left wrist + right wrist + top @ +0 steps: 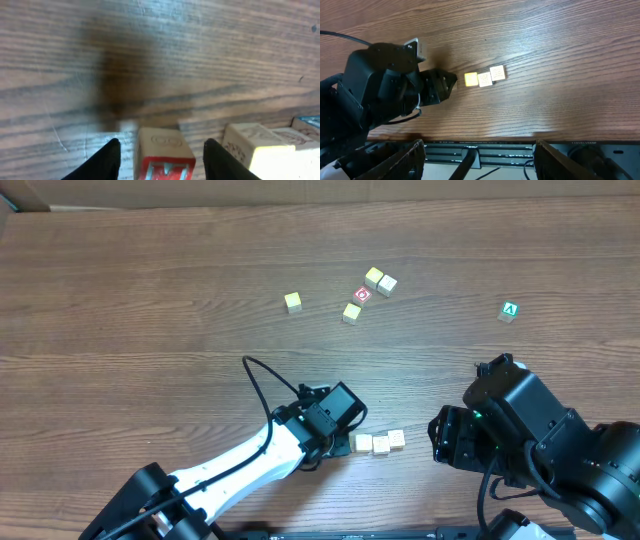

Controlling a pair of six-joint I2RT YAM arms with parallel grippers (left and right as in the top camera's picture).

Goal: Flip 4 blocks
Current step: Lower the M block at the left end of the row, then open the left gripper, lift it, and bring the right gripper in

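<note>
- Straddling a small wooden cube with a red face and white "M" (164,161), at the very bottom of the left wrist view: the left gripper (162,145), black fingers (107,161) spread, a sliver of table showing on each side of the cube, so neither pinching nor touching it.
- Sitting on the brown wood-grain table (150,300) just right of that cube, in a snug row with faces touching: a yellow-green-faced wooden cube (470,79), a cream wooden cube with faint grey print (485,79), then a second cream cube (497,73) set slightly askew at the row's end.
- Lying toward the table's front edge, the whole row, with a band of bare wood between it and that edge in the right wrist view.
- Hanging wide open and gripping nothing, off the row's right end: the right gripper (479,146), with a strip of bare table separating it from the second cream cube in the overhead view.
- Gathering well apart toward the far side: a loose group of pale small cubes (351,312) with a red "O" cube (362,295) among them; standing alone farther right, a green "A" cube (509,310).
- Stretching open between the row and that group, and across the table's left half: bare wood, crossed only by the white-and-black left arm (250,460) and its looping black cable (246,361).
</note>
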